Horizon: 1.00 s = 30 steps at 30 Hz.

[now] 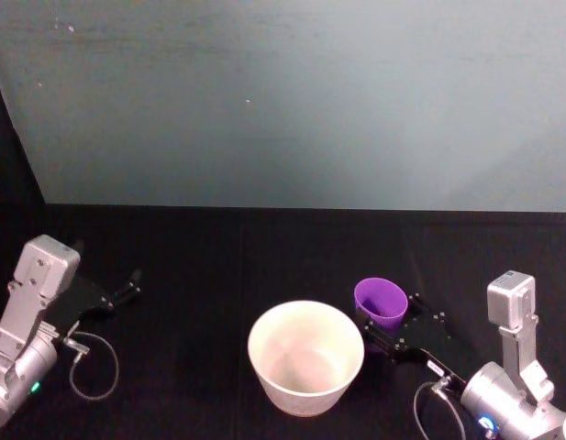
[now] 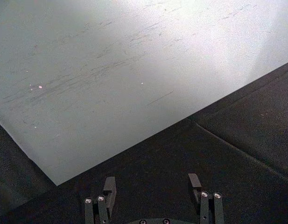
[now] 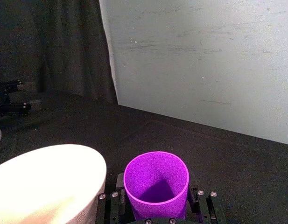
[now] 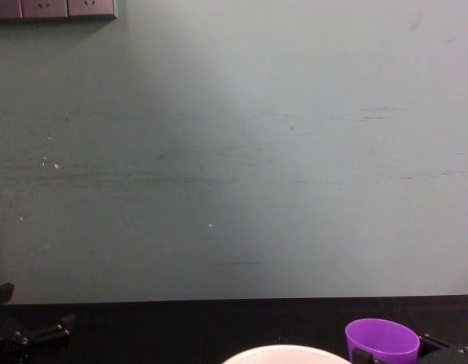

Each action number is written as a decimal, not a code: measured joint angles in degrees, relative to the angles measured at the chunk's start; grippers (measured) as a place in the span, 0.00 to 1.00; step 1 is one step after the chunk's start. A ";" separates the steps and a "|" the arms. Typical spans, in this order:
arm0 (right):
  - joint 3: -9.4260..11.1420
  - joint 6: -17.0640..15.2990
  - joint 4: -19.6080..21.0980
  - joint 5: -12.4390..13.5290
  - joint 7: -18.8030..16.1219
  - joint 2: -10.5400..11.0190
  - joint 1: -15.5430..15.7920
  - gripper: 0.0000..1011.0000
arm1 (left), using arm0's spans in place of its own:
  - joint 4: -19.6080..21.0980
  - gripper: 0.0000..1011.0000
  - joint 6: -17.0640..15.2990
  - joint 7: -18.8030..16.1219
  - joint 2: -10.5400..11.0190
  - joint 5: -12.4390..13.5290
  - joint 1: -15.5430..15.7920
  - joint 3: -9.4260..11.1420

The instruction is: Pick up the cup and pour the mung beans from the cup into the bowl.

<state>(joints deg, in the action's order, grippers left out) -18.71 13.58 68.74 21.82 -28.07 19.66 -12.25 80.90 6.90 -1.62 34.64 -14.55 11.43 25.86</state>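
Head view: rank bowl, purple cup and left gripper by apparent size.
Largest: the wide round white bowl.
Then the small purple plastic cup, held in the right gripper, and the open black left gripper look alike; unranked.

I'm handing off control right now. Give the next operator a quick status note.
Right gripper: shut on the cup, which is upright beside the bowl, on its right.
Left gripper: open, holding nothing, parked at the left of the table.
Done: cup grasped.
To do: carry it over the bowl and tip it. No beans show in the bowl yet.
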 joint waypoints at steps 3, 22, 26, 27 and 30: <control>-0.02 0.00 0.00 0.01 0.01 0.01 0.00 0.75 | 0.00 0.99 0.00 0.00 0.00 0.00 0.00 0.00; 4.06 -14.41 18.00 -0.05 4.17 5.49 4.42 0.74 | 0.00 0.99 0.00 0.00 0.00 0.00 0.00 0.00; 5.48 -17.69 22.14 2.13 4.47 6.83 5.32 0.73 | 0.00 0.99 0.00 0.00 0.00 0.00 0.00 0.00; 5.82 -18.25 23.11 2.64 4.51 7.16 5.53 0.74 | 0.00 0.99 0.00 0.00 0.00 0.00 0.00 0.00; 6.76 -19.74 25.90 4.16 4.76 8.17 6.12 0.73 | 0.00 0.99 0.00 0.00 0.00 0.00 0.00 0.00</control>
<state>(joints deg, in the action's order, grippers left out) -11.95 -6.17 94.64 25.98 -23.30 27.83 -6.13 80.90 6.90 -1.62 34.65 -14.55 11.43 25.86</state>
